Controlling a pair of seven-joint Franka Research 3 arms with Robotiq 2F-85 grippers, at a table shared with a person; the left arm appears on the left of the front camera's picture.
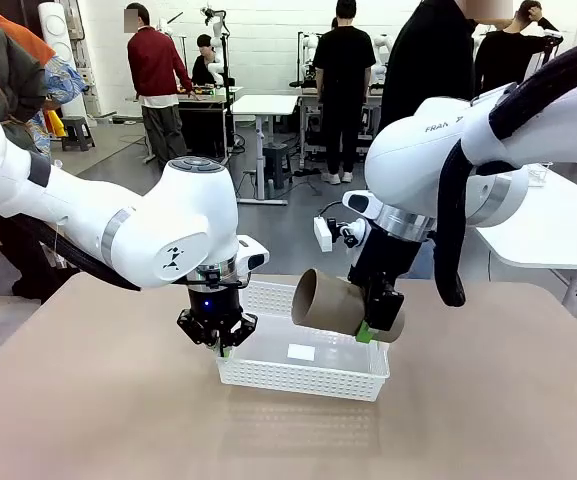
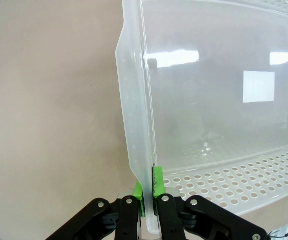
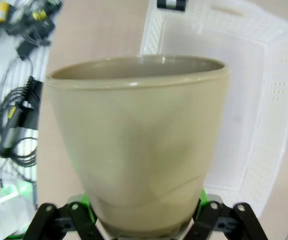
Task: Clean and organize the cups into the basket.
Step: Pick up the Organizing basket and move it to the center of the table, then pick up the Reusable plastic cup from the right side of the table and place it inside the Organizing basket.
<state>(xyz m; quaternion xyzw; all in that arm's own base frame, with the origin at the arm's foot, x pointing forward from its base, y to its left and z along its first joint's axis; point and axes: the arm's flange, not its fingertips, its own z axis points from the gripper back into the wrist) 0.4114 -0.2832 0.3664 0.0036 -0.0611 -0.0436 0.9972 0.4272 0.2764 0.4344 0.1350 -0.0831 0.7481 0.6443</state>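
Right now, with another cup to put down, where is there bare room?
Free: the basket floor, and the table in front of and left of it. Crowded: its left wall, clamped by the left gripper, and its right end, under the cup in the right gripper.

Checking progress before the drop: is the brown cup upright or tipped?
Tipped sideways: the right gripper holds the brown cup above the basket, its mouth facing picture left.

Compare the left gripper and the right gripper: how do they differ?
The left gripper pinches the thin side wall of the basket, jaws nearly together; the right gripper spreads wide around the base of the taupe cup. The left gripper points down; the right gripper holds the taupe cup tilted over the basket. Both have green pads.
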